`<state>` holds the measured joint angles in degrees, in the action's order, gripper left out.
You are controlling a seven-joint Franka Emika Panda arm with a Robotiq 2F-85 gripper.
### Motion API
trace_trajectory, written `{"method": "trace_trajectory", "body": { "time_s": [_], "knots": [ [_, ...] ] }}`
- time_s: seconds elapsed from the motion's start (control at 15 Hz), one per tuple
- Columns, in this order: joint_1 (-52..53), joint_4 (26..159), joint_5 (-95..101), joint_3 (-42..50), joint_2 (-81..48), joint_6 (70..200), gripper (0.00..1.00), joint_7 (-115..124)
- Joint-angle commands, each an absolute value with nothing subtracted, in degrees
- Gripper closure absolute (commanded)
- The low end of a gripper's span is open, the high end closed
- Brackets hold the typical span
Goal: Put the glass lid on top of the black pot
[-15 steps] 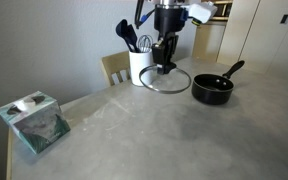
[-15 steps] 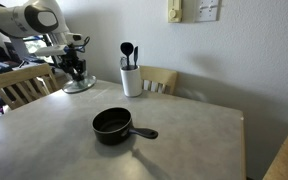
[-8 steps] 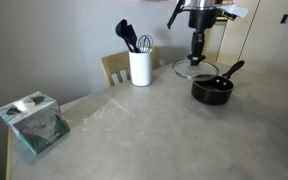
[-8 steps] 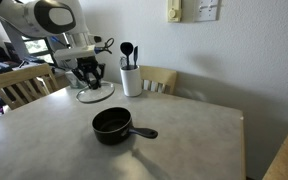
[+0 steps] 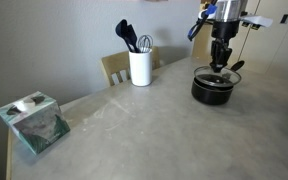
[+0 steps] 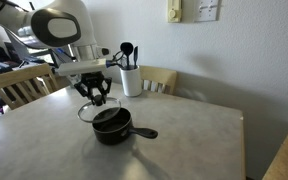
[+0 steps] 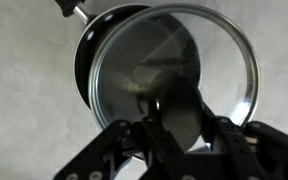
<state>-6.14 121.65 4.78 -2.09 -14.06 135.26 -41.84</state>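
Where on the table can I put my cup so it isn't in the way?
The big bare stretch of table between the tissue box and the black pot is free, also in front of the white utensil holder. It is crowded at the pot: the gripper holds the glass lid just over it.

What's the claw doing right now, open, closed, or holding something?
Claw: closed on the knob of the glass lid, holding it over the black pot.
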Motion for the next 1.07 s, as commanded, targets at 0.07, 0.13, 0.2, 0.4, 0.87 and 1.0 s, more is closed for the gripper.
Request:
{"method": "trace_trajectory", "body": {
  "time_s": [0.07,0.13,0.2,0.4,0.87,1.0],
  "knots": [
    [-8.5,128.8,1.4,-1.2,-9.9,140.2,0.85,-47.3],
    [-8.9,129.7,0.0,-1.1,-9.9,142.5,0.85,-48.5],
    [-9.3,130.3,-1.7,-1.0,-9.8,144.3,0.85,-49.4],
    [-10.4,131.2,-6.5,-1.3,-10.5,148.9,0.85,-53.1],
    [-11.5,130.1,-13.4,-1.8,-12.4,151.3,0.85,-60.9],
    [-11.5,129.8,-14.2,-1.9,-12.7,151.8,0.85,-62.4]
  ]
}}
